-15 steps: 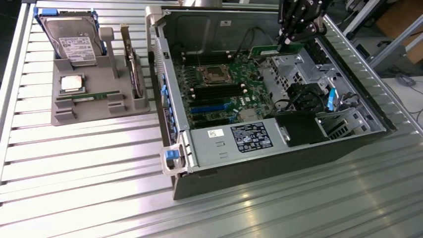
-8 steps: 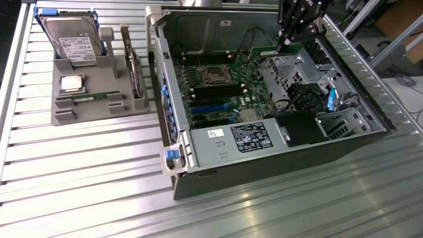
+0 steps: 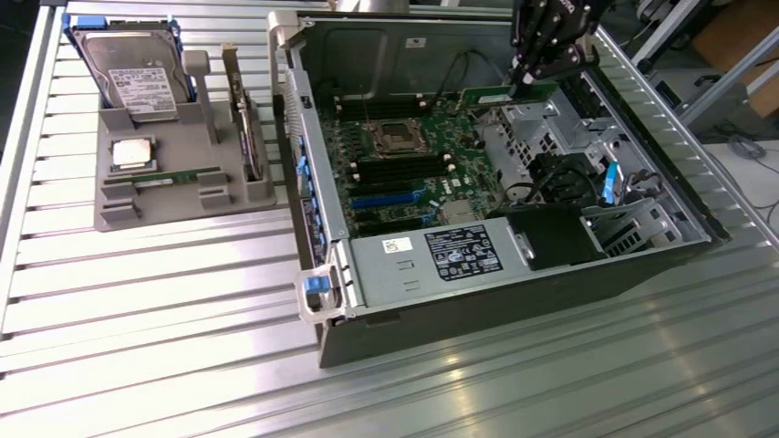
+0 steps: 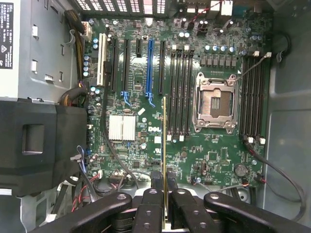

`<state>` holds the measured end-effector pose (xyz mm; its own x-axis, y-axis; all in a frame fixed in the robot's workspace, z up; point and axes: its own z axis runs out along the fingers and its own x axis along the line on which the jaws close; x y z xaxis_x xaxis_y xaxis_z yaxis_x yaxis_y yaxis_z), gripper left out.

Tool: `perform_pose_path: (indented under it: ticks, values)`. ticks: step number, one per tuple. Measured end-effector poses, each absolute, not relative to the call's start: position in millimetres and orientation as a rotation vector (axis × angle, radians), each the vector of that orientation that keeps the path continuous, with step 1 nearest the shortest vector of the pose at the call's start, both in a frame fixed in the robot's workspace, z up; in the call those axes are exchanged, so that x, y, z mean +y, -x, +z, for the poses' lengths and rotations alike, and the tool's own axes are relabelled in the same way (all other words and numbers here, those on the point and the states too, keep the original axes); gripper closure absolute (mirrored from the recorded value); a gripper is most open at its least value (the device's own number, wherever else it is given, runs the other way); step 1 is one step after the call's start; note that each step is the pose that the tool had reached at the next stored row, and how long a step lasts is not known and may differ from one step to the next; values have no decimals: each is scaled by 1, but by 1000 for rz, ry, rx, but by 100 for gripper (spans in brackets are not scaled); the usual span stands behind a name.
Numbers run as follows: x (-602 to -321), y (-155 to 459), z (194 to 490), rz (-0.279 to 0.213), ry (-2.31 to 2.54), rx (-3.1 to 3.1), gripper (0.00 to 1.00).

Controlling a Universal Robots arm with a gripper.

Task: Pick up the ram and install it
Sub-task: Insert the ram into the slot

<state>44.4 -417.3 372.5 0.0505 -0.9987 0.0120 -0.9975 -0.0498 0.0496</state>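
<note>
Wrist view: the gripper (image 4: 164, 178) is pinching the ram (image 4: 164, 136) edge-on, holding it above the motherboard (image 4: 209, 160).

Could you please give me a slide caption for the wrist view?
End effector gripping the ram edge-on over the motherboard, beside its empty CPU socket.

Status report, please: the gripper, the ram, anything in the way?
Gripper shut on the ram. Ram held edge-on over the motherboard, not yet in a slot. No obstacle seen beneath it.
</note>
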Motion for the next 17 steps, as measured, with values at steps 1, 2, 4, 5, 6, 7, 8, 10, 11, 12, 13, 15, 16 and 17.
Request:
perform_pose_path:
  ticks: [1,2,4,5,6,7,8,10,11,12,13,15,16,17]
  values:
    - [-417,-44,372,-39,-2244,-2134,86]
    - [-417,-44,372,-39,-2244,-2134,86]
    - [-417,-44,372,-39,-2244,-2134,86]
    - [-417,-44,371,-39,-2244,-2134,86]
    - [-417,-44,371,-39,-2244,-2134,86]
    - [-417,-44,371,-39,-2244,-2134,86]
    - [-417,-44,371,-39,-2244,-2134,86]
    - [-417,-44,370,-39,-2244,-2134,86]
    - [-417,-44,370,-39,-2244,-2134,86]
    - [-417,-44,370,-39,-2244,-2134,86]
    - [-417,-44,370,-39,-2244,-2134,86]
    - [-417,-44,369,-39,-2244,-2134,86]
    - [-417,-44,369,-39,-2244,-2134,86]
    - [-417,-44,369,-39,-2244,-2134,86]
